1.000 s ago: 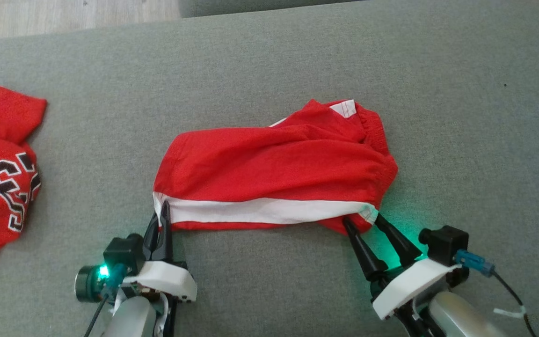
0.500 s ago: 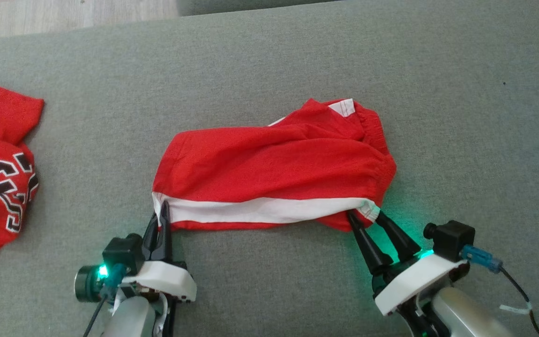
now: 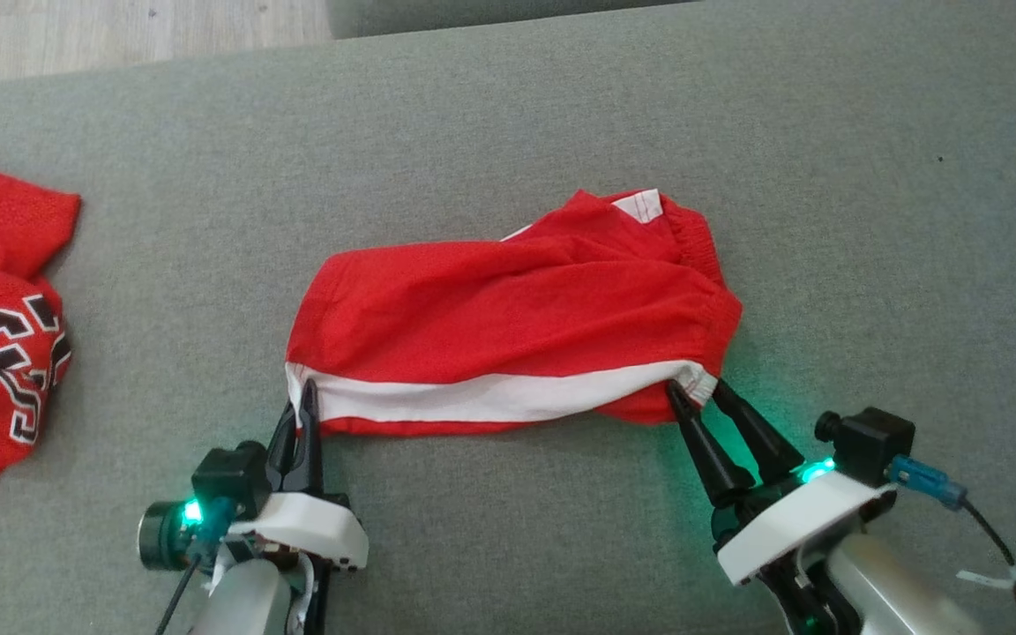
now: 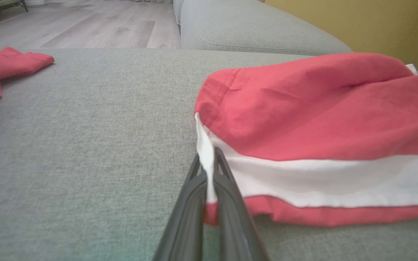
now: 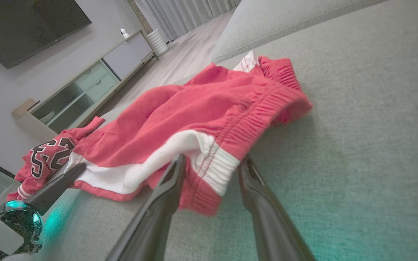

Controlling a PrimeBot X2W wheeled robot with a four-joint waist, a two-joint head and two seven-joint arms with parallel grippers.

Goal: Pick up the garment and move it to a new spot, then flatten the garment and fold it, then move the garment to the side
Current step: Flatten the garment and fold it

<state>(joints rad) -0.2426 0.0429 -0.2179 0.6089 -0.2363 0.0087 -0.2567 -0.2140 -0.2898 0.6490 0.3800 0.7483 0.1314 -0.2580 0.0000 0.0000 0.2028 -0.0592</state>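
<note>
Red shorts: bunched up, mid grey sofa.
Left end effector: pinched tight on the leg-hem corner.
Right end effector: fingers apart around the waistband corner, not gripping yet.
Done, I think: one corner held, no more.
Left to do: lift, move, flatten, fold, put aside.
Red jersey: well apart, on the left.

place: home living room | under right gripper: grey sofa seat | far ahead of it, to the left: wall television, low media cabinet | straight ahead: curtains, wood-plank floor
</note>
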